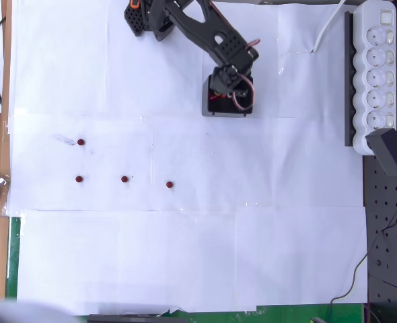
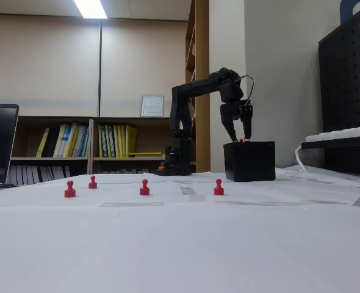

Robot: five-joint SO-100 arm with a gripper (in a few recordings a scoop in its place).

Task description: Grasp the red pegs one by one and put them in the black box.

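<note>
Hanging straight over the black box (image 2: 249, 162), the pincer (image 2: 241, 138) points its two fingers down toward the open top. In the fixed view the fingers stand a little apart, tips just above the box's rim, with a small red spot right at the rim between them; whether that spot is a peg pinched in the tips or one lying in the box cannot be told. From above, the pincer (image 1: 233, 91) covers most of the box (image 1: 209, 108), and only a strip of the box's left wall and lower edge shows, with red wires looping across the wrist.

The black arm (image 1: 198, 27) reaches from its base near the top edge of the overhead view down and right to the box. Its base stands on the white paper (image 1: 185, 256) that covers the table.

Four red pegs stand upright on the paper, well apart from the box. In the overhead view three lie in a rough row, at the left (image 1: 79, 179), in the middle (image 1: 124, 179) and at the right (image 1: 169, 184), and a fourth (image 1: 81, 142) sits above the left one.

A white power strip (image 1: 377, 67) lies along the right edge of the paper
</note>
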